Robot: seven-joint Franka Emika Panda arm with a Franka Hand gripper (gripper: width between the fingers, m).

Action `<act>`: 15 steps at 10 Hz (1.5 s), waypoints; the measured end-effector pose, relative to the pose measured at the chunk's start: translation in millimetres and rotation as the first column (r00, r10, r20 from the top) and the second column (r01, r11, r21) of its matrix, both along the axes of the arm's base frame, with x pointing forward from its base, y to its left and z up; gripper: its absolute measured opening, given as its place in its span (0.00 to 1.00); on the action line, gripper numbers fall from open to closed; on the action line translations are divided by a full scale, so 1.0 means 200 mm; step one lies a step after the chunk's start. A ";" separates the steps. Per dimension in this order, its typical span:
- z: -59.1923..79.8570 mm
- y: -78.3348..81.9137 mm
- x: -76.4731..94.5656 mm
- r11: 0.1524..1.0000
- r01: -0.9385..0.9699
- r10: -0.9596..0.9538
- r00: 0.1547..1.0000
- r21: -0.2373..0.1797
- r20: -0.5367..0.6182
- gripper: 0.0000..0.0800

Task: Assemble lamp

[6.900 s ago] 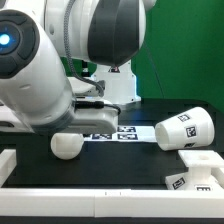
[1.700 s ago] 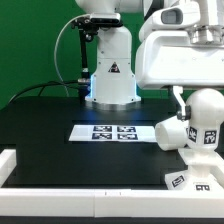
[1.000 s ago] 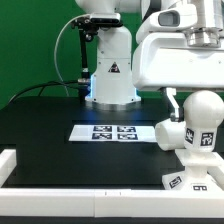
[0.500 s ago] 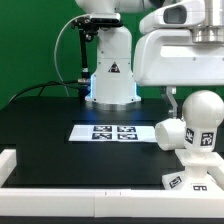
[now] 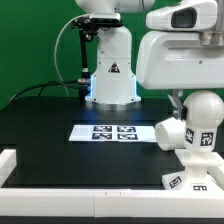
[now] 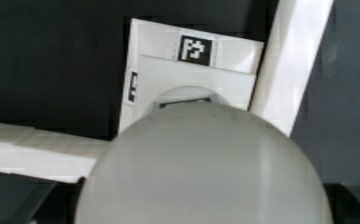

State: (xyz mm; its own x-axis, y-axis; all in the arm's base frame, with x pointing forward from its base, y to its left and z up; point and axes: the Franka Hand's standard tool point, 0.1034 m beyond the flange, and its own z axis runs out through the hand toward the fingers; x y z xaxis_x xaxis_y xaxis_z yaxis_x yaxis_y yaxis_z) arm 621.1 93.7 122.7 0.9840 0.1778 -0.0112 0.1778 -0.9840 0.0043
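Exterior view shows one thin finger of the claw (image 5: pixel 188 98) beside the bulb (image 5: pixel 203 118); pinching or spread, I cannot tell. Dome-up, the bulb is at that view's right, beside the shade (image 5: pixel 168 133) and above the base (image 5: pixel 192 178) on the desk (image 5: pixel 60 150). It is likely light, stiff, slick plastic. The dome would slip, so take the neck. The wrist view shows the bulb's neck (image 6: pixel 186 98) under the dome.
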 end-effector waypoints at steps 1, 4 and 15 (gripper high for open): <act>0.00 0.00 0.00 1.000 0.002 -0.002 1.000 0.000 0.000 0.72; 0.00 0.00 0.00 0.983 0.186 -0.186 0.983 0.000 0.000 0.72; -0.02 -0.01 0.01 0.277 0.955 -0.951 0.288 0.102 -0.111 0.81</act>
